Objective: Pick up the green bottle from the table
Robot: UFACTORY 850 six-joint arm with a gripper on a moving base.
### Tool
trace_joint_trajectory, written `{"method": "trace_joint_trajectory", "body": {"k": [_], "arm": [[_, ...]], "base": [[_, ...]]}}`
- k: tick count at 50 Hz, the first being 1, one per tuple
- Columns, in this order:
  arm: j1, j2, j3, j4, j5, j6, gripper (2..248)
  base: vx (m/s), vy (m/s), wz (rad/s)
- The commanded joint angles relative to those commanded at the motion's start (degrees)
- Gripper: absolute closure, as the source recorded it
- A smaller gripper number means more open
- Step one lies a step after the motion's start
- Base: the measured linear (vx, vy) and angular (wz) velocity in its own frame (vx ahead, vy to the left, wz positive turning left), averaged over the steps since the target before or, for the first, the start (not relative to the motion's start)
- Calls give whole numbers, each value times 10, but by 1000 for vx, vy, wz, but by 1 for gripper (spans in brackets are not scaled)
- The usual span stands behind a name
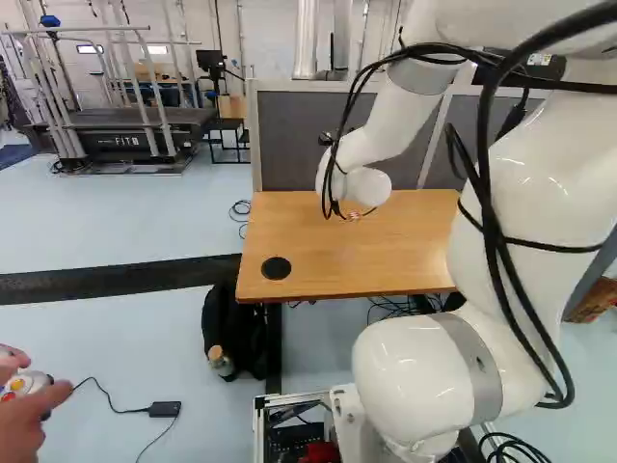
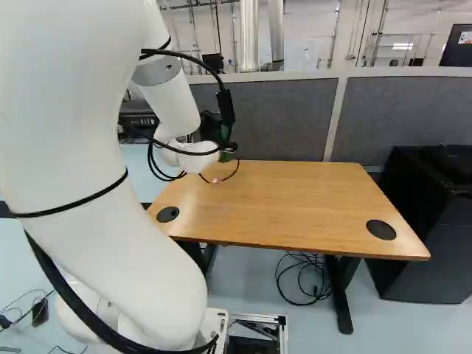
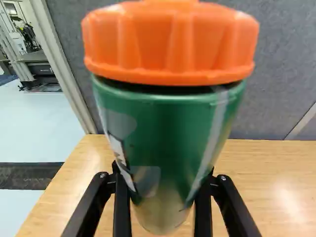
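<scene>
The green bottle point(image 3: 165, 133) stood between the two fingers of the end effector point(image 3: 162, 193), its orange cap point(image 3: 170, 44) close to the wrist camera and its lower part narrowing away. The fingers were parted only by the bottle's width and seemed to press it from both sides, so I took it as gripped. Beyond its base the wrist view showed bare wood of the worktop point(image 2: 302, 199), with no contact that I could make out; it looked raised, though the gap below could not be judged. In the right base view, a patch of green showed beside the wrist of the white arm point(image 2: 173, 103), over the worktop's far side, near the grey partition point(image 2: 262, 118). The black round inset point(image 1: 277, 268) lay well apart, towards the near edge.

The pick itself looked all but done, the lift being the step in hand. The next move called for keeping the squeeze firm and raising the bottle steadily and upright, clear of the partition.
</scene>
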Motion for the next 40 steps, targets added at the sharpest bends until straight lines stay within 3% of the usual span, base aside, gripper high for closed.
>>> {"method": "trace_joint_trajectory", "body": {"k": [40], "arm": [[0,112,146,-5,24,0,135]], "base": [[0,0,0]]}}
